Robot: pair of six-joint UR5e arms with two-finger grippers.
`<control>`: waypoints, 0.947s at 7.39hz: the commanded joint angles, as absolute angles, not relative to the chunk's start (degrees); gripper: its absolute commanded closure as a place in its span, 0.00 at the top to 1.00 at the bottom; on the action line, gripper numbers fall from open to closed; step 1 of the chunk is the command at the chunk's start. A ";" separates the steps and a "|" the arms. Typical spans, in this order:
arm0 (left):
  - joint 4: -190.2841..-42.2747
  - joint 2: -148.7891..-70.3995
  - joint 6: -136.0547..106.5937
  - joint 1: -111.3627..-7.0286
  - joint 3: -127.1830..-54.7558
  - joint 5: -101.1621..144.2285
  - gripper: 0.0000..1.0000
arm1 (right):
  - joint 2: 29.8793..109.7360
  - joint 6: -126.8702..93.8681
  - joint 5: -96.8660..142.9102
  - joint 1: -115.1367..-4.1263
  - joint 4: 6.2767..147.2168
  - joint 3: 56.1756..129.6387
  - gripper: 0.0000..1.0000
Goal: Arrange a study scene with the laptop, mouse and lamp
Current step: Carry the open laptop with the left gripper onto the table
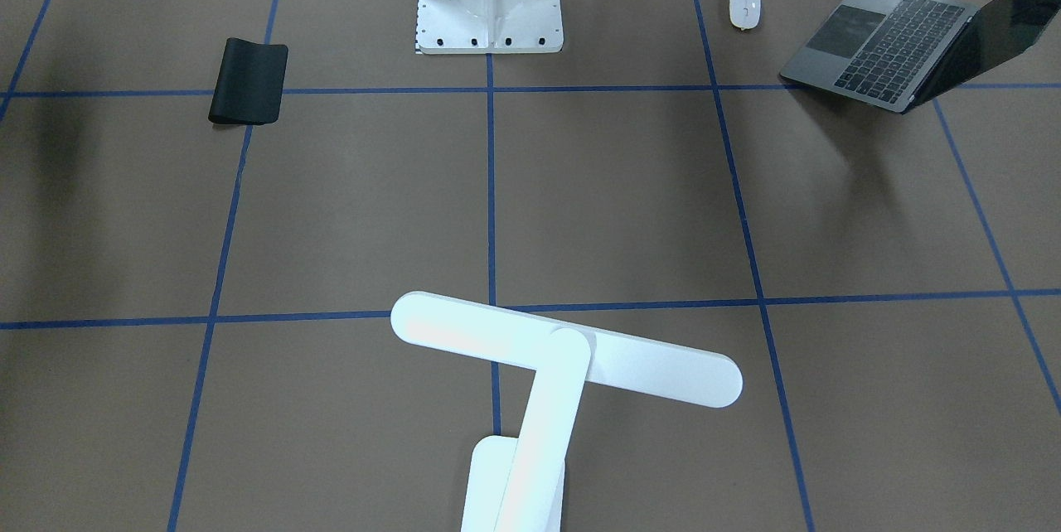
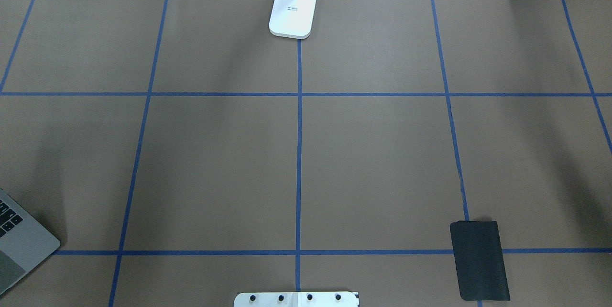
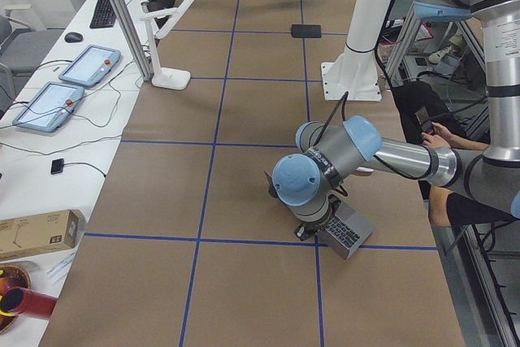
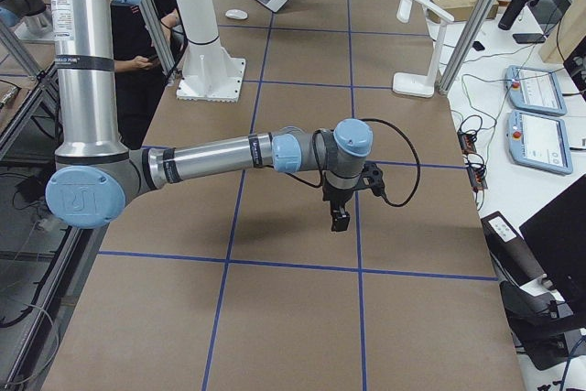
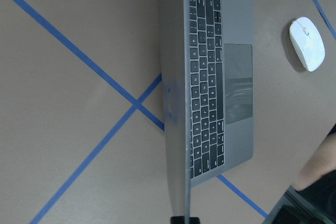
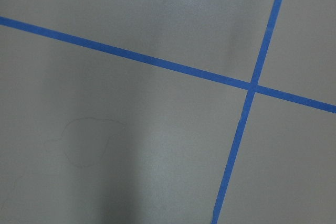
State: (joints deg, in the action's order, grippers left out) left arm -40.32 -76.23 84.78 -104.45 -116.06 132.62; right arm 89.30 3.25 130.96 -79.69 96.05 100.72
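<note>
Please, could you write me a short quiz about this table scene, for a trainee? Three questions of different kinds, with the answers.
1. True or false: the laptop stands open.
2. Fill in: the lamp and the mouse are both ___ in colour.
3. What lies nearest the laptop? A the lamp, B the mouse, C the mouse pad.
Key: 1 true; 2 white; 3 B.

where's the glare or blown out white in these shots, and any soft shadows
Front-facing view: the white bar-headed desk lamp is blown out to a bluish white, and a soft shadow spreads below the open dark-grey metal laptop. Overhead view: the lamp's flat base washes out too. Right wrist view: only brown table paper and blue tape, with diffuse shadow at lower left.
</note>
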 commanded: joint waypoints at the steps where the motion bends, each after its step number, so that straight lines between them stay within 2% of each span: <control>1: -40.25 -79.51 84.73 -105.21 -117.07 132.63 0.00 | 89.30 3.25 130.96 -79.63 95.98 100.72 1.00; 7: -40.60 -89.89 83.67 -104.59 -115.14 133.33 0.00 | 88.95 3.25 130.87 -79.01 96.06 100.28 1.00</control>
